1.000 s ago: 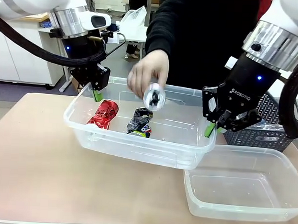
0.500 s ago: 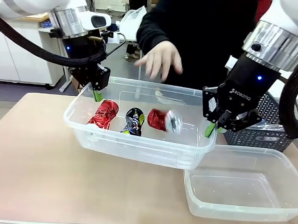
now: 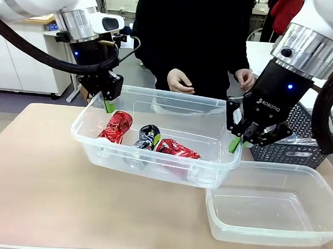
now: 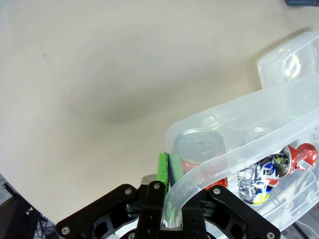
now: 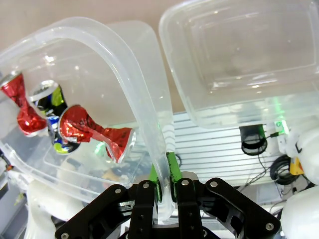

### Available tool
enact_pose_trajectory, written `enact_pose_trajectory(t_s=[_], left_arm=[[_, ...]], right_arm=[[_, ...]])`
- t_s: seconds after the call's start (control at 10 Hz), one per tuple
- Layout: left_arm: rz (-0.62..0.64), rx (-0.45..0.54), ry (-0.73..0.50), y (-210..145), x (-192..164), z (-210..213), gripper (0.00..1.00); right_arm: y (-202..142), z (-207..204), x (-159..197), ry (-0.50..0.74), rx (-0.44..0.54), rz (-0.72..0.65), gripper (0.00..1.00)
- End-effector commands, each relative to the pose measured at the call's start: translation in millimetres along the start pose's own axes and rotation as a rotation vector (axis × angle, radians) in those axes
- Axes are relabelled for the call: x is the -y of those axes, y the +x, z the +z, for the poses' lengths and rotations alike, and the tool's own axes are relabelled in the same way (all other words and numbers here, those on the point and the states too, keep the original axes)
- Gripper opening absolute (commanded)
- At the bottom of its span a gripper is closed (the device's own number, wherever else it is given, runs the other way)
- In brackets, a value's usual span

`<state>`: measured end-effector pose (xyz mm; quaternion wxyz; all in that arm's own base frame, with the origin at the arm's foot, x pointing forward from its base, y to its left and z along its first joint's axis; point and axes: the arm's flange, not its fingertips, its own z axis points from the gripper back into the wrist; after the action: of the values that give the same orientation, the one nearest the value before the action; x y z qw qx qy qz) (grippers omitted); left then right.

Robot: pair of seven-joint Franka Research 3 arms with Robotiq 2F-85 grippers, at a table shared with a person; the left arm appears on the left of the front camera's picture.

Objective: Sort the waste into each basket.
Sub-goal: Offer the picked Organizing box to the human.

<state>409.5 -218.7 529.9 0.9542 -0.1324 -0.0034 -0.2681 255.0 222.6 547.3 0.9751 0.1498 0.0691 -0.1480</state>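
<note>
Bright even light, soft shadows, glare on basket, wide-angle wrist distortion

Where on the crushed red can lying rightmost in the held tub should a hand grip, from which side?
At its pinched waist, from above through the open top of the tub. The red can lies on its side, crushed narrow mid-body with flared ends, so a grip would likely seat there.

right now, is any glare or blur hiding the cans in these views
Front view: sharp and evenly lit, the cans only slightly hazed through the tub wall. Left wrist view: the near rim is soft and bowed by the wide lens. Right wrist view: same bowing, with small glare spots on the empty tub.
</note>
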Motion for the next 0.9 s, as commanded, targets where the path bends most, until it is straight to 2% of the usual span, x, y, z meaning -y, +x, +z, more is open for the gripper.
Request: enact_pose_trajectory(t_s=[0.0,0.4,0.6,0.8], left_arm=[[0.001,0.012,-0.009,-7.5,-1.6,0.9,0.04],[0.000,0.000,0.000,0.0,0.0,0.0,0.04],[0.022,0.013,0.033,22.5,-8.6,18.2,0.04],[0.066,0.028,0.034,63.4,-35.4,42.7,0.04]], right_arm=[[2.7,0.7,4.8,0.006,0.006,-0.019,0.07],[0.0,0.0,0.0,0.000,0.000,0.000,0.07],[57.6,27.0,-23.0,-0.047,-0.046,0.068,0.07],[115.2,56.4,-36.4,-0.089,-0.057,0.061,0.07]])
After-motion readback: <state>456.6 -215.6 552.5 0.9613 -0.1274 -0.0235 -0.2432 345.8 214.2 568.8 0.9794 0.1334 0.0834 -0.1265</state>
